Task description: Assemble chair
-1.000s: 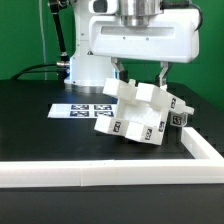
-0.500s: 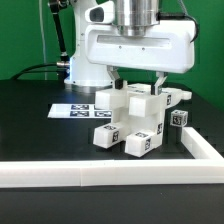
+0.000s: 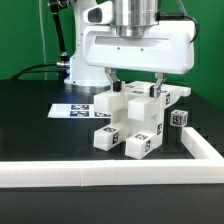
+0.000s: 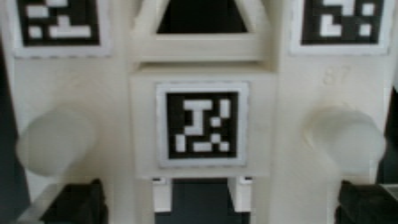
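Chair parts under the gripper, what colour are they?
The chair is white with black-and-white square tags, clearest in the wrist view.

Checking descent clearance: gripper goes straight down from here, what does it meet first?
The partly assembled chair, directly beneath the open gripper. The gripper seems to straddle the chair's top block, so contact depth is unclear.

Seemingly matt white plastic chair [image 3: 131,118]
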Motion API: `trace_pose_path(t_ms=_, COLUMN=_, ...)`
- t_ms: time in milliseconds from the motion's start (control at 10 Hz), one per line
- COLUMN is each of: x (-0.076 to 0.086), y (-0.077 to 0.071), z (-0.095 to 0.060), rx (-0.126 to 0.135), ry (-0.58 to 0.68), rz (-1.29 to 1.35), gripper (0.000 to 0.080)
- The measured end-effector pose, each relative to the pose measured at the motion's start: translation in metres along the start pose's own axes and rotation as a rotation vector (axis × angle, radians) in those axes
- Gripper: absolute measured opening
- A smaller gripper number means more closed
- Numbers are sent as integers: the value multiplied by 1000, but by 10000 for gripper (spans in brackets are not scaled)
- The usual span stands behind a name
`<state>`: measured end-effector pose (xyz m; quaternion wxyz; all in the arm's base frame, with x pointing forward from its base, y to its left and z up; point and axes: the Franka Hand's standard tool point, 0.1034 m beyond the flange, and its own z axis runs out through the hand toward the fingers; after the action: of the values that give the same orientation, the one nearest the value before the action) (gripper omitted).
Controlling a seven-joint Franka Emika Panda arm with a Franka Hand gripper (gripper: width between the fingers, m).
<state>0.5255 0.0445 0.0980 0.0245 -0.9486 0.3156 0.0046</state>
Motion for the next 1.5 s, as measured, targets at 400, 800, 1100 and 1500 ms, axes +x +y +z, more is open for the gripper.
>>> trace_pose_path(t_ms=400, x=17, y=-8, z=-5, rx=23, ry=50, rz=-3, gripper=649)
trace_pose_path(t_ms=800, x=9, y=-17, z=-43, rx=52, ry=16, rz=-4, gripper=649)
trace_pose_path(t_ms=1100, x=-24, y=-25, z=-52, rx=70, ry=3, rz=47, gripper=649)
trace_pose_path(t_ms=1500, x=-31, y=-27, z=-50, rx=68, ry=3, rz=35, gripper=649)
